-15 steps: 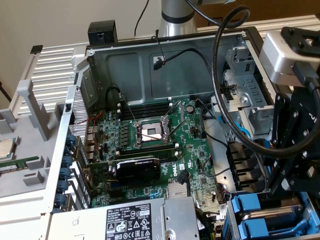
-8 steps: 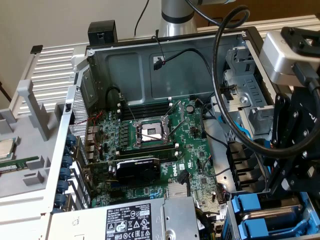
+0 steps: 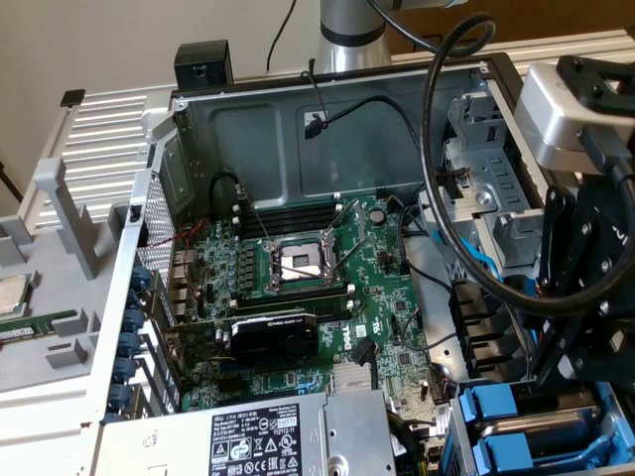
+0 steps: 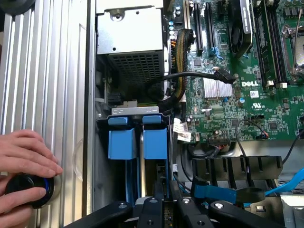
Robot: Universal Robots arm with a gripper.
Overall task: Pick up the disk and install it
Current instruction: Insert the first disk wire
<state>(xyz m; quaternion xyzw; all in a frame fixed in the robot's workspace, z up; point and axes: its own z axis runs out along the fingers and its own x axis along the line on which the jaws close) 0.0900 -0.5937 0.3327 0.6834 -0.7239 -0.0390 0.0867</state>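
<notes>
Two blue drive carriers stand side by side in the drive bay of the open computer case (image 3: 327, 129). The disk (image 4: 155, 142) (image 3: 521, 407) is the carrier in line with my gripper; only its blue frame shows, and its metal body is sunk in the bay. The other carrier (image 4: 122, 143) sits right beside it. My gripper (image 4: 164, 211) (image 3: 571, 372) hangs just over the end of the disk's frame. Its black finger links are drawn close together. The fingertips are hidden, so I cannot tell whether they pinch the frame.
A person's hand (image 4: 26, 164) rests on a black knob (image 4: 26, 190) on the ribbed metal surface beside the case. A thick black cable (image 3: 446, 198) loops over the bay. The motherboard (image 3: 327, 297), power supply (image 4: 130, 35) and blue data cables (image 4: 213, 192) lie around the bay.
</notes>
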